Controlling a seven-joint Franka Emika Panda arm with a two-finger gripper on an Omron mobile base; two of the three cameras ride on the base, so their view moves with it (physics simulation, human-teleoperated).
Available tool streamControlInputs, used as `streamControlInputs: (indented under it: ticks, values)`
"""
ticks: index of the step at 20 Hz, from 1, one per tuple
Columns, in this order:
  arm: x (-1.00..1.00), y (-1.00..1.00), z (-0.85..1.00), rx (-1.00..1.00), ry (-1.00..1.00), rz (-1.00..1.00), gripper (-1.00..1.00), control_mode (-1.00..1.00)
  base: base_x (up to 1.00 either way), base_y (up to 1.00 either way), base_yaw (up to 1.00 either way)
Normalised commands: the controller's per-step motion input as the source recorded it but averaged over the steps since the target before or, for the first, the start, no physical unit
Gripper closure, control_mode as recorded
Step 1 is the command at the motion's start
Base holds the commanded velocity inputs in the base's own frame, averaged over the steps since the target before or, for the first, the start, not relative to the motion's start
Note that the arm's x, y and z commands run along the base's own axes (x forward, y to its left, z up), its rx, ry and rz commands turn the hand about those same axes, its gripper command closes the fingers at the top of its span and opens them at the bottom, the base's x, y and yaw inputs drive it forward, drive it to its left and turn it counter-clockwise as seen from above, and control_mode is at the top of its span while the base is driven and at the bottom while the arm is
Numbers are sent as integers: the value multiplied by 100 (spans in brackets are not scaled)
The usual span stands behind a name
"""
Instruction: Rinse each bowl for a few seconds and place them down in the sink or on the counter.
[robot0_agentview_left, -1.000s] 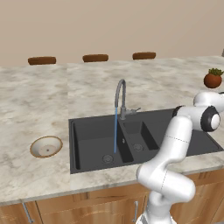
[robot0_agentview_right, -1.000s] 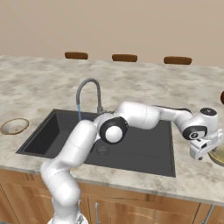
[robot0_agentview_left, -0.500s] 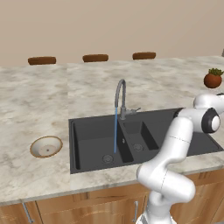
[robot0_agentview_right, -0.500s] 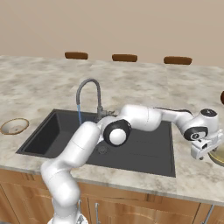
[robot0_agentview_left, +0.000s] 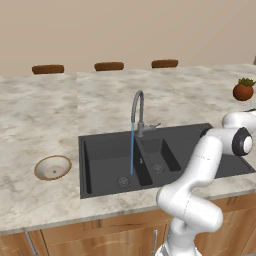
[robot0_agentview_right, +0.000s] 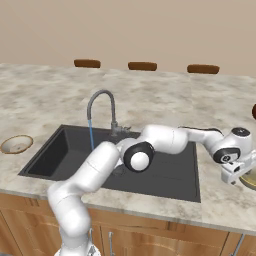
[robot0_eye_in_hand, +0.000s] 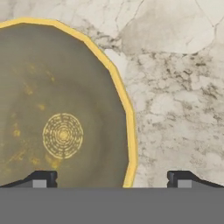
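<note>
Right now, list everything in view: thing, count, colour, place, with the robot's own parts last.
Shallow bowl: one, brown rim, whitish inside, on counter left of sink.
Deeper bowl: one, olive-tan, on counter right of sink, under the gripper.
Sink: one, black-grey, two basins, set in counter.
Tap: one, grey gooseneck, water running into left basin.
Counter: one, beige-grey marbled.
Potted plant: one, reddish-brown pot, far right.
Chair backs: three, brown, beyond counter.
Gripper: one, jaws open, astride the bowl's rim.

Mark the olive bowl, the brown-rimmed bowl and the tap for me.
olive bowl (robot0_eye_in_hand: 63, 131), hand view, on the ringed centre of its inside.
brown-rimmed bowl (robot0_agentview_left: 52, 167), left base view, on its whitish inside.
tap (robot0_agentview_left: 136, 102), left base view, on the curved neck.
</note>
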Motion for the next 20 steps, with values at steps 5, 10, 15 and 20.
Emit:
streamControlInputs:
  ticks: [5,10,15,20]
  values:
    - [10,-15,-6,0,0,0,-100,-100,0,0,0]
    - [8,-10,-6,0,0,0,100,-100,0,0,0]
    - [-13,1,-3,1,0,0,100,-100,0,0,0]
    - [-32,41,-1,-1,-1,0,100,-100,0,0,0]
